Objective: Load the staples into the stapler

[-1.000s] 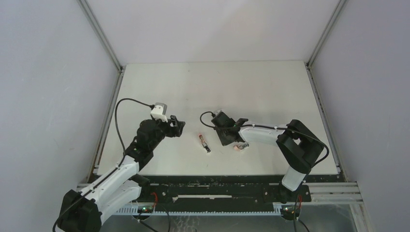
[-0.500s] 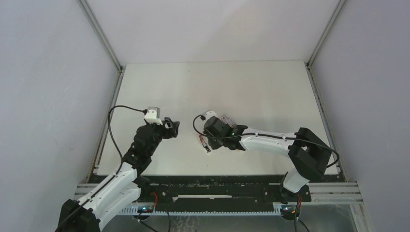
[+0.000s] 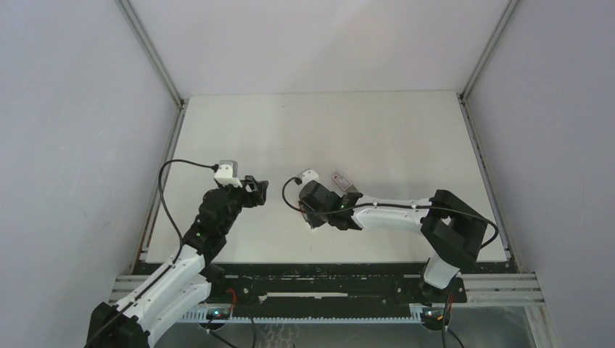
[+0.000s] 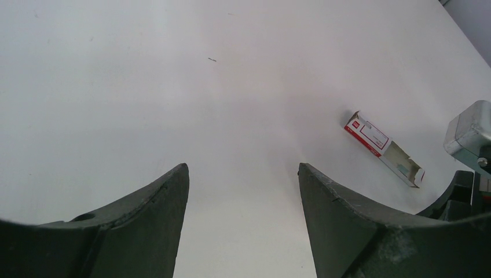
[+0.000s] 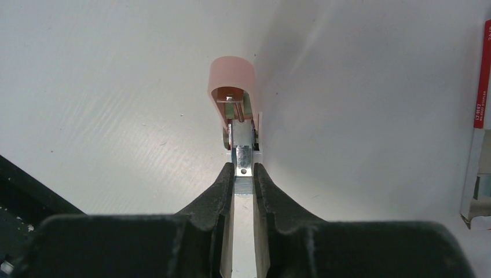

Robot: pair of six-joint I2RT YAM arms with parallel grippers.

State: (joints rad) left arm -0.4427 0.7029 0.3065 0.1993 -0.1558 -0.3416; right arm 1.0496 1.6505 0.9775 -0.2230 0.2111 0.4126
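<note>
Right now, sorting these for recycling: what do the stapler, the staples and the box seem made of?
The stapler: smooth pink cap, probably plastic; its bright inner rail looks like bare metal. The staples: silvery ribbed strip, likely steel. The box: thin printed card, judging by its folded open flap.

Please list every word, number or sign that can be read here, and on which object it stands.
Small flat box with red-marked label: print too small to read.
Same box's red edge, right wrist view: white lettering, too blurred to read.
Small pink plastic stapler: no text visible.
</note>
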